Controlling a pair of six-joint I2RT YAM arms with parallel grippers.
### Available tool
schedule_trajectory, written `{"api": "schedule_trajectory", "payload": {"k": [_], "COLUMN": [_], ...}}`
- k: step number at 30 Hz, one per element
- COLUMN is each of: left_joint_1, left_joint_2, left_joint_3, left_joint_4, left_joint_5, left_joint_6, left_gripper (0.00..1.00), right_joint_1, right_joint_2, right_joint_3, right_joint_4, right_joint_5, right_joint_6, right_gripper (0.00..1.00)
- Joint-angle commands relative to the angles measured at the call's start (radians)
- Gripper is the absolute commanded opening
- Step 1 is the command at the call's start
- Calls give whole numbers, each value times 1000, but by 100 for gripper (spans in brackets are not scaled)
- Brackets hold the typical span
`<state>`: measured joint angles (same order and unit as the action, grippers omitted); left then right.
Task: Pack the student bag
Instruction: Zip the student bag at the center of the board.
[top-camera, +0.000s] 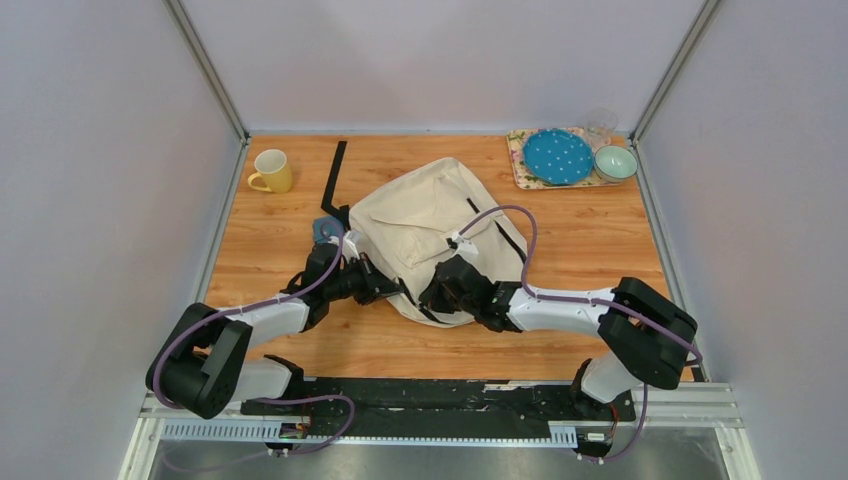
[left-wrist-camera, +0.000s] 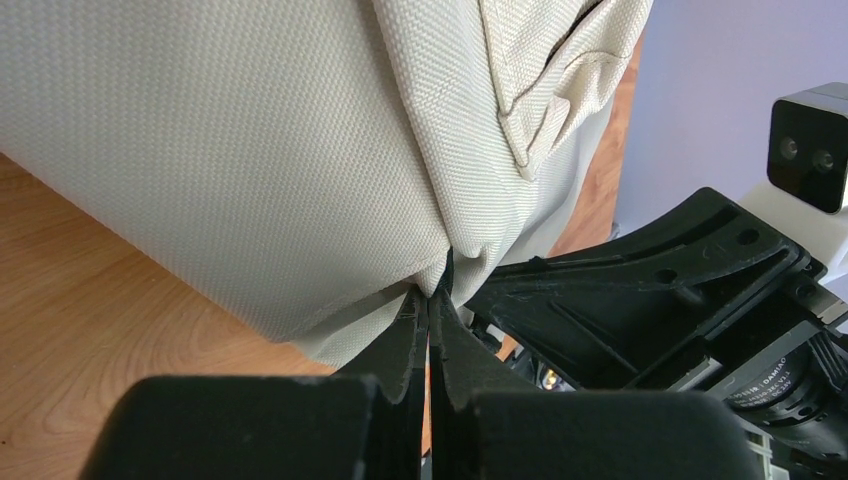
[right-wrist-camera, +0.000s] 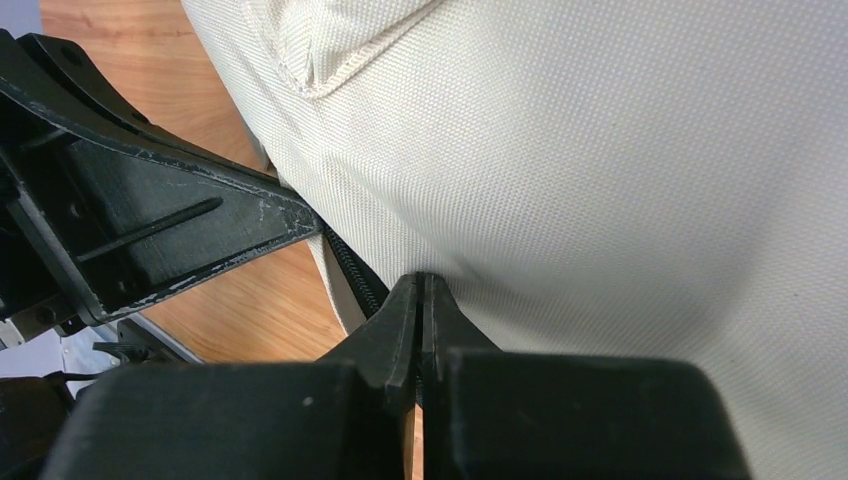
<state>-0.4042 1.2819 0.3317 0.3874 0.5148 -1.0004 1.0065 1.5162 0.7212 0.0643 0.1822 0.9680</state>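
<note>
Backpack (top-camera: 430, 225) of cream fabric with black straps lies near the middle of a wooden surface (top-camera: 600, 240), its near edge toward the two robot arms. Both arms reach in from the near side and meet at that near edge, close beside each other.

The left end effector (top-camera: 385, 290) has its fingers pressed together, and the left wrist view shows the tips (left-wrist-camera: 432, 295) pinching a fold of the cloth at the bag's lower edge. The right end effector (top-camera: 440, 295) also has its fingers pressed together. In the right wrist view the tips (right-wrist-camera: 420, 285) nip the cloth just beside a black zipper (right-wrist-camera: 352, 268).

A long black strap (top-camera: 335, 170) runs from the bag's left side toward the far edge. A small blue-grey object (top-camera: 326, 229) sits by the bag's left side, partly hidden, and what it is cannot be told.

At the far left stands a yellow mug (top-camera: 272, 171), well apart from the bag. At the far right a patterned tray (top-camera: 515, 160) holds a blue dotted plate (top-camera: 558, 156) and a pale green bowl (top-camera: 615, 162), with a clear glass (top-camera: 601, 122) behind them.
</note>
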Motion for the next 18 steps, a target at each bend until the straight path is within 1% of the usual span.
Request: {"api": "schedule_trajectory", "payload": {"k": [1, 6, 8, 9, 11, 12, 14, 18], "left_joint_1": [8, 8, 8, 8, 7, 8, 7, 10], "left_joint_2": [-21, -10, -7, -6, 0, 3, 13, 22], "left_joint_3": [-3, 4, 12, 15, 29, 35, 49, 67], "left_joint_4": [79, 79, 79, 77, 74, 74, 76, 76], "left_joint_5": [4, -10, -24, -30, -36, -38, -39, -41], "left_joint_6": [-7, -4, -3, -3, -4, -6, -10, -14], "left_gripper": [0, 0, 0, 0, 0, 0, 0, 0], "right_joint_1": [3, 41, 82, 98, 144, 159, 196, 236], "right_joint_2": [-14, -111, -148, -155, -165, -172, -180, -221], "right_joint_3": [37, 20, 27, 33, 43, 46, 38, 4], "right_joint_4": [20, -39, -60, -110, -155, -199, -228, -314], "right_joint_5": [48, 66, 83, 95, 117, 128, 152, 256], "right_joint_6": [-41, -97, -130, -140, -156, -158, -157, -117], "right_gripper": [0, 0, 0, 0, 0, 0, 0, 0]}}
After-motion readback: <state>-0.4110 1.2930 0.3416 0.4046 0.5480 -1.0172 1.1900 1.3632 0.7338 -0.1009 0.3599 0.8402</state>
